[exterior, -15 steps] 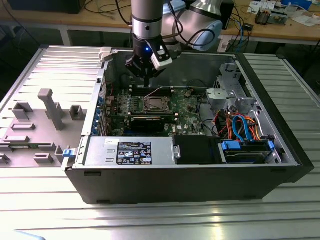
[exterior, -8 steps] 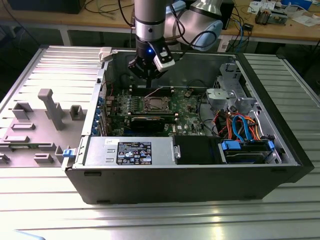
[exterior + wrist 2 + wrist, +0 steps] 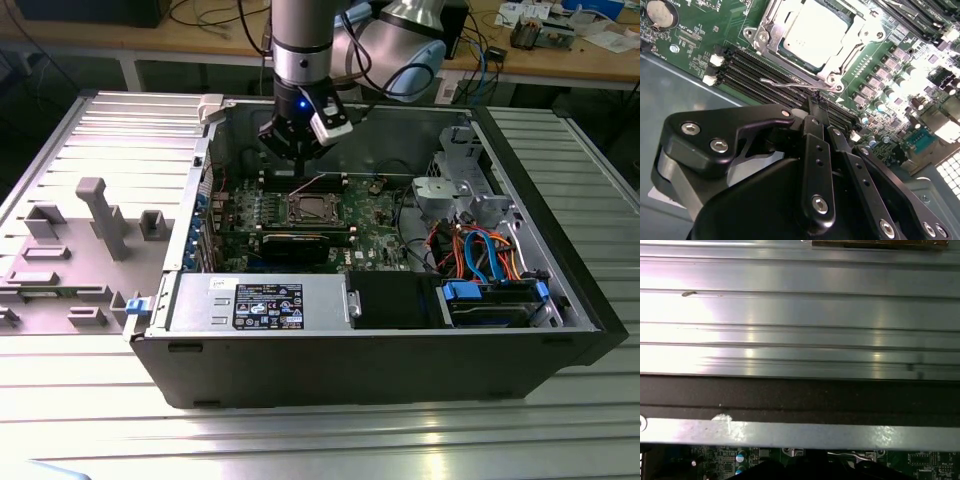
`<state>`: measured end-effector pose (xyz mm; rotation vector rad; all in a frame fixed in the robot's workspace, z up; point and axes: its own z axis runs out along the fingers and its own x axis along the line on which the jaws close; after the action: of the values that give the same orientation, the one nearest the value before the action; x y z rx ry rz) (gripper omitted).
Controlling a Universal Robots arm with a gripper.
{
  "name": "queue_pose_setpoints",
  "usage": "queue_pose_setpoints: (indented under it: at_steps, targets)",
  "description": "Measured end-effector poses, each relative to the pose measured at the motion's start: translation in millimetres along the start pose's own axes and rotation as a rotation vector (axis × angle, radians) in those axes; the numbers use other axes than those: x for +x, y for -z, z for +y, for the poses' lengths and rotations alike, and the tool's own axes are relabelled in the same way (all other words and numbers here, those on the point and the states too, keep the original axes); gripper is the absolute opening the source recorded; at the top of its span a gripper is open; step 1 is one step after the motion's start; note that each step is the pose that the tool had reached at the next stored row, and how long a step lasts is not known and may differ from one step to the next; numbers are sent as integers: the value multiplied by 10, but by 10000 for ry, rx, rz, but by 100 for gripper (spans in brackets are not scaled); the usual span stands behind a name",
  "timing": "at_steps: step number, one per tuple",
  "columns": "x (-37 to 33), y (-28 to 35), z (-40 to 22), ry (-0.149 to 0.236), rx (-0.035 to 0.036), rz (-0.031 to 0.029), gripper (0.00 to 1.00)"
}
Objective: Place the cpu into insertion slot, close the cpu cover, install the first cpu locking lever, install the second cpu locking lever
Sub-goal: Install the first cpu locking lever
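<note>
I hover my black gripper (image 3: 816, 102) by the silver wire lever (image 3: 790, 84).
Silvery-grey square cpu (image 3: 815, 31) seated under the thin silver cover (image 3: 842, 47) — fingers pressed together, tips partly hidden.

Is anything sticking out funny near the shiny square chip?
Yes. In the second wrist view, a thin silver wire lever beside the silver metal cover frame stands loose instead of hooked flat. The silvery-grey square chip sits straight under the frame. The black gripper hangs close by the lever.

You've got one cpu (image 3: 812, 31), one cpu cover (image 3: 840, 55), one computer case (image 3: 400, 370), one claw (image 3: 818, 107) in view
</note>
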<state>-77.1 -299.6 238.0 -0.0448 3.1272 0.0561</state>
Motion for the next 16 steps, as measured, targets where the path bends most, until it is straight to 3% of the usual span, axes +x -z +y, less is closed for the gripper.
queue_pose_setpoints:
  at_steps: [11,16]
  targets:
    - [-135,-28,13,3,41,7,11]
    - [-165,-33,27,0,87,9,11]
